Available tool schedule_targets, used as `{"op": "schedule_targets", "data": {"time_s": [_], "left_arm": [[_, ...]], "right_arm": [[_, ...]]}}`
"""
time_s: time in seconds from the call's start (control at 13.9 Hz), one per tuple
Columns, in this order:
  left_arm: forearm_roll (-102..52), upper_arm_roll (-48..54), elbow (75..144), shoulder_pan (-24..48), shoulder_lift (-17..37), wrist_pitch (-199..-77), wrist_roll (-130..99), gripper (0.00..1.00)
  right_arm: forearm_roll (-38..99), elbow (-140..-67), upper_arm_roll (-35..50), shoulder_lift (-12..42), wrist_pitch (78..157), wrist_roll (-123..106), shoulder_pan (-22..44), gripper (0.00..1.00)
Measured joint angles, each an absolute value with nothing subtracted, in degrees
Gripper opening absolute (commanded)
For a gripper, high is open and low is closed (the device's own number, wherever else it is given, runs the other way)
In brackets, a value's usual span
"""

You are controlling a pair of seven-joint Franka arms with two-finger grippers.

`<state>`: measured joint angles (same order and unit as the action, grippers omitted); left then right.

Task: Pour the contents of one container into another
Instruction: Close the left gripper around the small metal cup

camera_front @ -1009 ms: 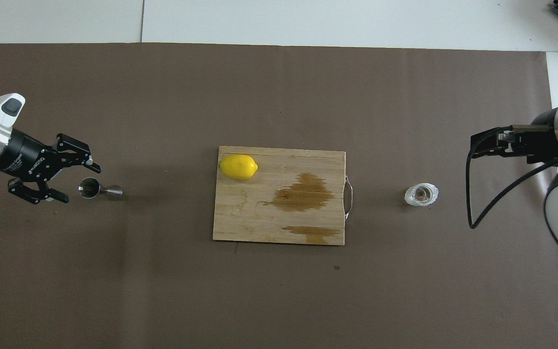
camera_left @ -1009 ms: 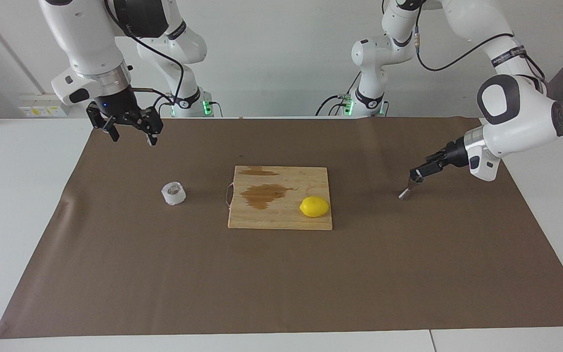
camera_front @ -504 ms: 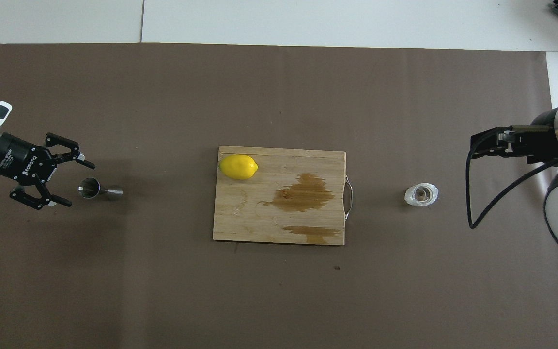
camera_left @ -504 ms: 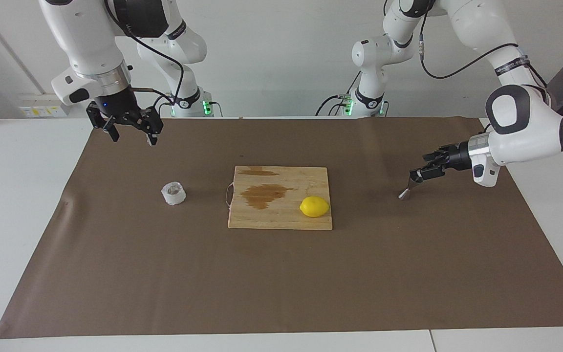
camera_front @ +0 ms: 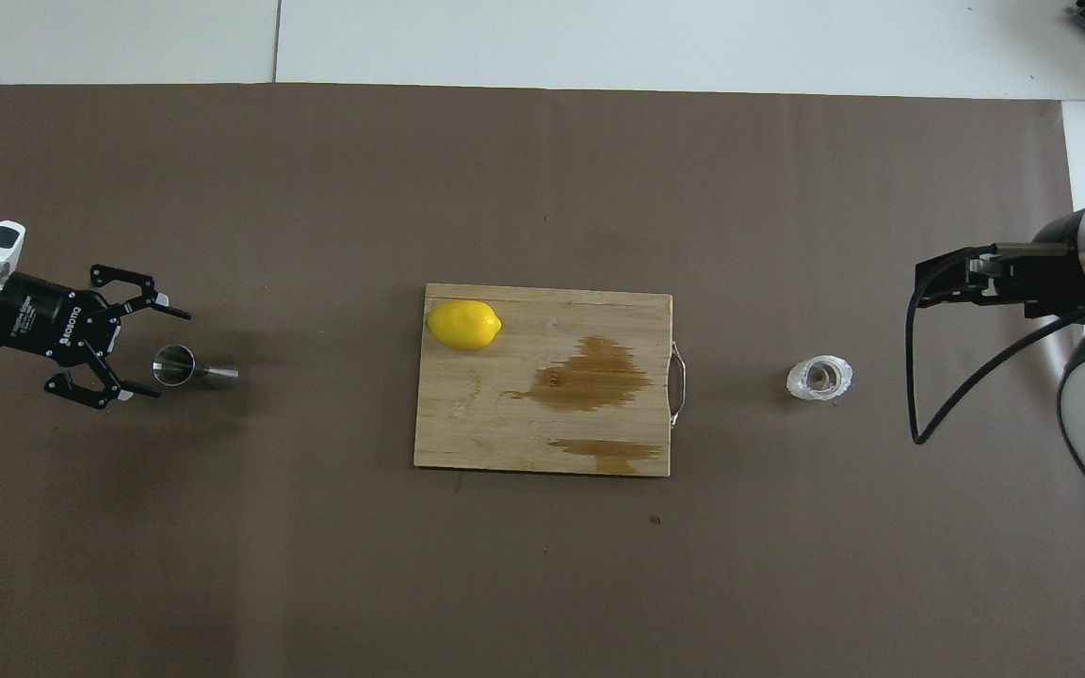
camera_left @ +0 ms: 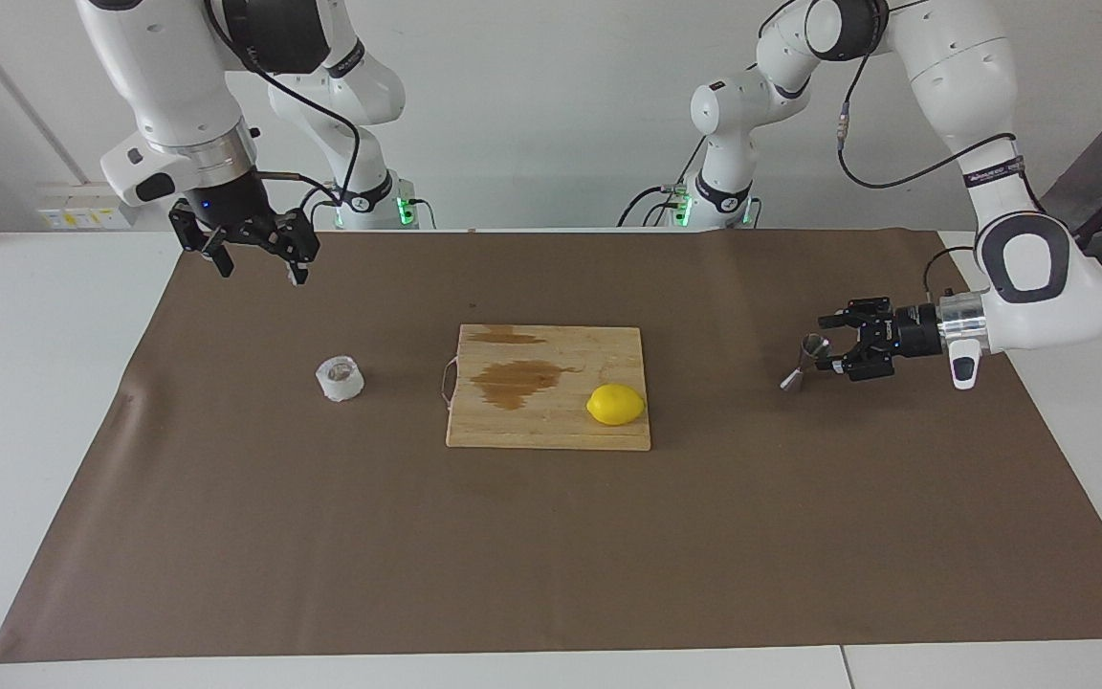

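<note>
The translucent ribbed cup [camera_left: 340,377] [camera_front: 819,378] is seen standing upright on the brown mat [camera_left: 551,536] toward the right arm's end of the table, well apart from the handle end of the wooden cutting board [camera_left: 513,426] [camera_front: 467,424]. The steel jigger [camera_left: 804,360] [camera_front: 186,367] is found on the mat toward the left arm's end (whether it stands or lies on its side cannot be told for certain). The left gripper [camera_left: 829,346] [camera_front: 153,350] is held low and level just beside the jigger, its fingers spread wide, one to each side of the jigger's wider end, with no contact to be seen. The right gripper [camera_left: 258,258] [camera_front: 924,282] is held raised above the mat and away from the cup, its fingers parted and nothing between them. A lemon [camera_left: 615,404] [camera_front: 463,324] is placed on the board at the corner farther from the robots, beside dark wet stains [camera_left: 518,379] [camera_front: 594,377] in the wood
</note>
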<state>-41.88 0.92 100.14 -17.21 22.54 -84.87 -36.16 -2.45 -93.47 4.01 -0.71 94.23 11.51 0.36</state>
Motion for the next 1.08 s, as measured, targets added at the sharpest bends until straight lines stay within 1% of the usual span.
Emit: {"op": "schedule_targets", "data": {"time_s": [1.08], "left_arm": [[-42.04,0.72,103.19,-18.64,22.52,-86.67,-41.75,1.0]], "right_arm": [[-2.45,-93.47,4.01,-0.71,94.23,11.51,0.35,1.0]]}}
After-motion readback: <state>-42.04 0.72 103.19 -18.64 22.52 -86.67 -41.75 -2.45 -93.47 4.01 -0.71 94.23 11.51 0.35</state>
